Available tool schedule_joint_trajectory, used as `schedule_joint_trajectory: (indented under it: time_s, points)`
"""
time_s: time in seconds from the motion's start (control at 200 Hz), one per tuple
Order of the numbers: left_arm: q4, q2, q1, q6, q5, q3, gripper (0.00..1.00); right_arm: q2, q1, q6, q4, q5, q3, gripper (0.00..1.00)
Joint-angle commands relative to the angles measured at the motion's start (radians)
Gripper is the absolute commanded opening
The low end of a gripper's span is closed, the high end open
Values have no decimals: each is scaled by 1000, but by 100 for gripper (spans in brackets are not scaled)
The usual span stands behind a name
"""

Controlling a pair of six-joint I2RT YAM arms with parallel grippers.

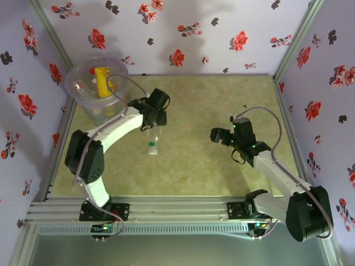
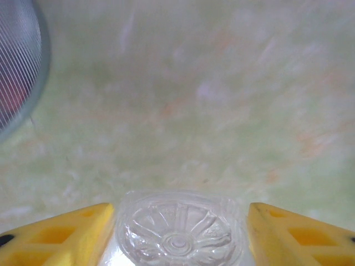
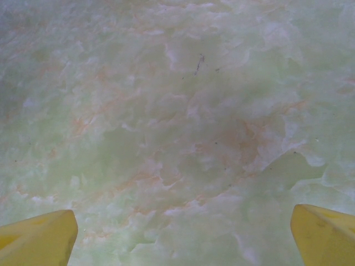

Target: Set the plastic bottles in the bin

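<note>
Gripping a clear bottle in left gripper, near bin at far-left bench corner.
Holding right gripper wide open, empty.

Top view: clear bottle right of the bin, base end hidden under left tool. Bin contents blur past one yellow bottle, count unreadable. Left wrist: bin wall blurred, cropped at left edge; bottle base cropped at bottom.
</note>
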Motion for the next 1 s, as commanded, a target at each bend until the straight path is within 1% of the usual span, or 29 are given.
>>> schedule_joint_trajectory:
  time_s: [0.0,0.035,0.11,0.205,0.27,0.34,0.44,0.48,0.63,0.72,0.805,0.885,0.995]
  points:
    - [-31,-87,-7,89,-22,125,61,7,-6,-16,12,25,0,99]
    - [-20,-99,-6,115,-27,164,60,7,-6,-16,12,25,0,99]
    - [24,-113,-6,178,-31,251,55,13,-6,-16,8,24,6,99]
    - [33,-107,2,257,-58,393,52,14,-6,-19,-12,22,20,99]
    - [56,-108,16,310,-101,466,49,4,-6,-16,-16,26,18,99]
    - [106,-121,50,353,-156,501,48,-8,-7,-15,-16,32,13,99]
    - [206,-159,137,389,-192,497,47,-19,-6,-16,-21,39,4,99]
    - [253,-175,178,399,-206,485,45,-20,-7,-20,-27,40,5,99]
    - [440,-234,324,440,-258,432,44,-25,-7,-39,-50,61,12,99]
    - [484,-235,403,438,-269,440,43,-25,-7,-39,-48,60,12,99]
    - [528,-240,450,449,-288,413,43,-21,-6,-35,-40,59,9,99]
    - [625,-259,483,477,-310,322,41,-15,-6,-31,-31,58,5,99]
    - [688,-273,515,483,-322,210,39,-7,-6,-38,-29,56,6,99]
